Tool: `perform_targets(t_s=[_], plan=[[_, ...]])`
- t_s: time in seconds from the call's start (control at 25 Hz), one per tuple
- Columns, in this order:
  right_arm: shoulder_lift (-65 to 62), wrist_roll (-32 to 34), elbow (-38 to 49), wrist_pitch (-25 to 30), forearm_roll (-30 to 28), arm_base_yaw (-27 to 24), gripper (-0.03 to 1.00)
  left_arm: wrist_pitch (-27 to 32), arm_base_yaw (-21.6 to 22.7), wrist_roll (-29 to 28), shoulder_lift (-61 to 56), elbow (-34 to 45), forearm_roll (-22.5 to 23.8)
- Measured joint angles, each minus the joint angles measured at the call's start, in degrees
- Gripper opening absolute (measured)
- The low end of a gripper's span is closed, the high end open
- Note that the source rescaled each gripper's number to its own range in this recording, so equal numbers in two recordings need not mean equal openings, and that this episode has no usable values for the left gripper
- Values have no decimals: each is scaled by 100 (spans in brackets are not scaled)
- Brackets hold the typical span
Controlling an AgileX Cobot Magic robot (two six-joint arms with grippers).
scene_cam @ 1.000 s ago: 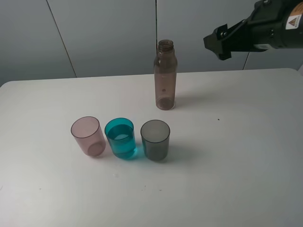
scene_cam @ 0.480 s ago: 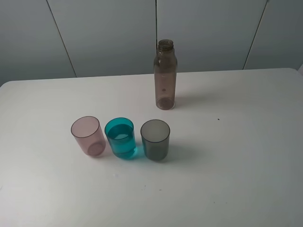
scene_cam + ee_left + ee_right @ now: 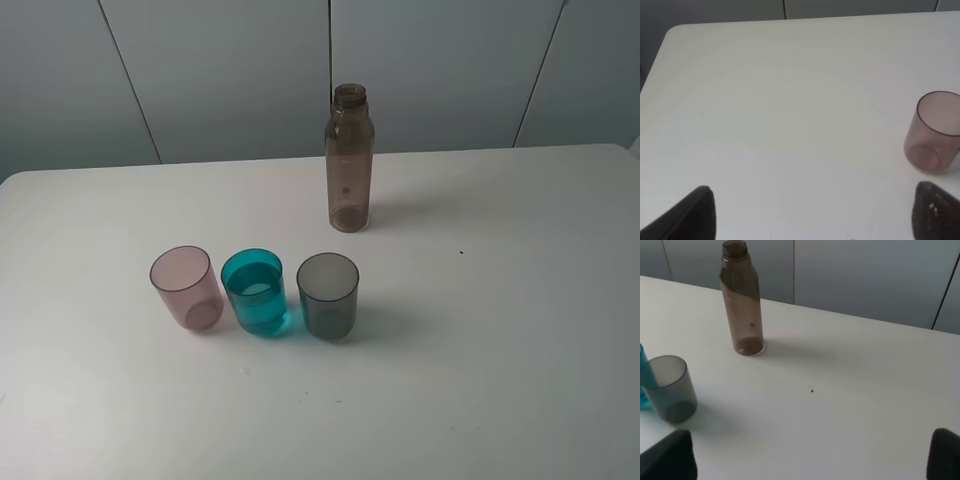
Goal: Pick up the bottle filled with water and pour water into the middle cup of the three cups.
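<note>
The smoky brown bottle (image 3: 349, 160) stands upright and uncapped at the back of the white table (image 3: 500, 300); it also shows in the right wrist view (image 3: 743, 300). The three cups stand in a row in front: pale pink (image 3: 186, 287), teal middle cup (image 3: 254, 292) with water in it, smoky grey (image 3: 328, 295). Neither arm shows in the high view. My left gripper (image 3: 812, 215) is open and empty, the pink cup (image 3: 935, 132) off to one side. My right gripper (image 3: 812, 460) is open and empty, well back from the bottle and the grey cup (image 3: 671, 388).
Grey wall panels (image 3: 220, 70) rise behind the table's back edge. A small dark speck (image 3: 461, 252) lies on the table to the right of the bottle. The table's left edge shows in the left wrist view (image 3: 655, 65).
One second ago the right arm reached in at the top right of the high view. It has since drawn out of that view. Bottle and cups have not moved.
</note>
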Motion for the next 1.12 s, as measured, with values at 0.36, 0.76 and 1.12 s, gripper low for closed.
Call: perform_targets(t_s=[0.36,0.76,1.12], plan=[[-3,47,818,-328,236,0,100,0,0,-22,0,0,0],[-3,80,950,-550,358,0,100,0,0,-22,0,0,0],[-3,269,950,-560,232,-1352,100,0,0,-22,0,0,0]])
